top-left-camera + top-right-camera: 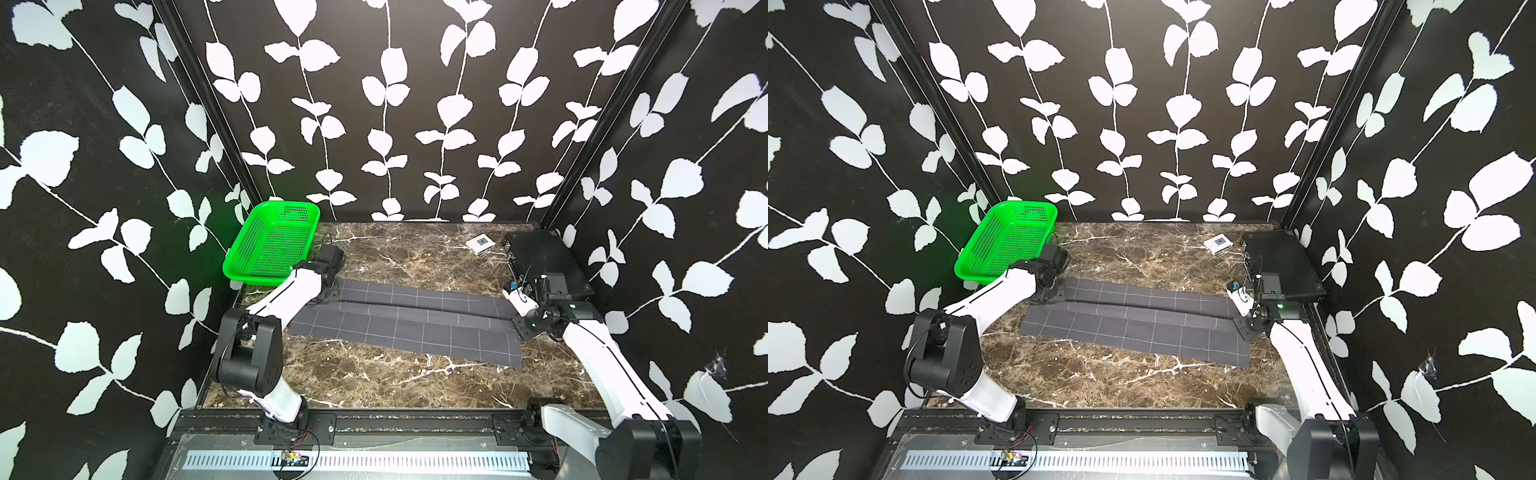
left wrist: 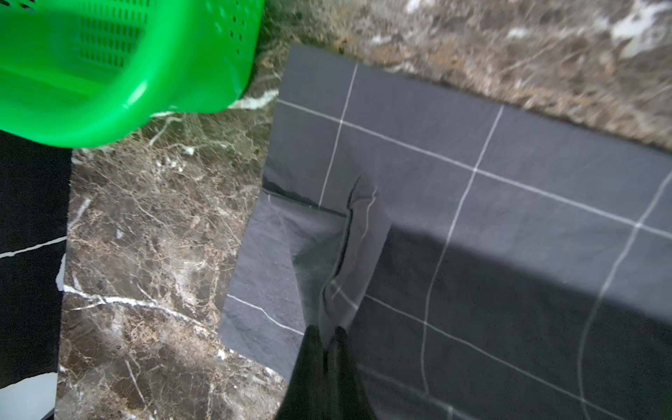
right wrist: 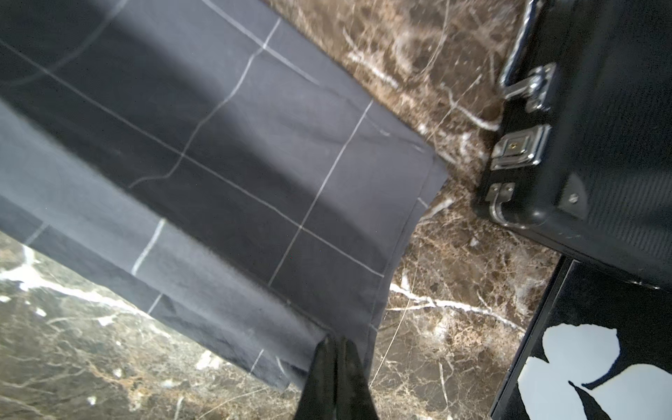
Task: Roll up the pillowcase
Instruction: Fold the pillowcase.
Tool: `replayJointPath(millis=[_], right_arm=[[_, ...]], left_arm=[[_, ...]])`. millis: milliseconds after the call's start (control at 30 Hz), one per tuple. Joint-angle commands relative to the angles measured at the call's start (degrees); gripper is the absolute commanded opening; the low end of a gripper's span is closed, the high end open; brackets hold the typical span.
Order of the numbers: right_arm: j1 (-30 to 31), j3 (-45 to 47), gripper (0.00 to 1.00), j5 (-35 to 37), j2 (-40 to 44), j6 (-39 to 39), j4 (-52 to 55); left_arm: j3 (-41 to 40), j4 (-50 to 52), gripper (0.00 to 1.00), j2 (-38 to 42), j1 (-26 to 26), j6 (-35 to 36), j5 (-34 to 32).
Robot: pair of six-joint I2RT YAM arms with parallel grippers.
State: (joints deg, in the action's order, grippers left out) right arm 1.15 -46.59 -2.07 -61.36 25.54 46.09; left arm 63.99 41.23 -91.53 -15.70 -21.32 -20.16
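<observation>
The pillowcase (image 1: 415, 320) (image 1: 1142, 320) is dark grey cloth with thin white grid lines. It lies folded into a long strip across the marble table, and one long flap overlaps the rest. My left gripper (image 1: 328, 293) (image 1: 1052, 295) sits at the strip's left end. In the left wrist view it (image 2: 325, 334) is shut, pinching a raised fold of the pillowcase (image 2: 472, 218). My right gripper (image 1: 523, 330) (image 1: 1241, 328) is at the right end. In the right wrist view it (image 3: 336, 342) is shut on the hem near a corner of the pillowcase (image 3: 236, 163).
A green perforated basket (image 1: 270, 245) (image 1: 1005, 241) (image 2: 109, 72) leans in the back left corner, just behind my left wrist. A rigid black case (image 1: 544, 257) (image 1: 1283, 262) (image 3: 600, 145) with metal latches stands at the back right. Left of it lies a small white device (image 1: 480, 244). Patterned walls enclose three sides.
</observation>
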Motion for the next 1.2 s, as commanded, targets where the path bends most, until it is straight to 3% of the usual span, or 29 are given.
replayJointPath(millis=[0, 167, 333, 600, 833, 1000, 1167], right_arm=[[1.3, 3.3, 0.0, 5.2, 2.1, 1.0, 1.1], [1.7, 4.4, 0.0, 4.8, 3.1, 0.2, 0.1], [1.7, -0.9, 0.0, 3.8, 1.1, -2.6, -3.0], [1.3, -13.8, 0.0, 6.8, -9.7, 0.0, -12.1], [-2.3, -24.1, 0.0, 4.1, -18.8, 2.4, -14.8], [-4.9, -30.2, 0.0, 3.0, -24.0, 3.4, -17.2], [-5.6, -35.3, 0.0, 0.4, -28.8, 3.0, -18.5]], left_arm=[[-0.7, -2.8, 0.0, 2.0, 0.1, 2.9, -2.7], [-0.7, -3.5, 0.0, 1.7, 0.1, 5.1, -4.4], [5.7, -3.6, 0.0, 1.4, 0.1, 8.5, -5.1], [26.3, -4.8, 0.0, -9.8, 0.4, 17.0, -5.3], [44.3, -3.2, 0.0, -21.7, 0.9, 22.4, -1.9], [53.7, -2.0, 0.0, -27.6, 2.3, 26.0, -1.3], [57.9, -3.4, 0.0, -29.6, 4.4, 26.7, 0.5]])
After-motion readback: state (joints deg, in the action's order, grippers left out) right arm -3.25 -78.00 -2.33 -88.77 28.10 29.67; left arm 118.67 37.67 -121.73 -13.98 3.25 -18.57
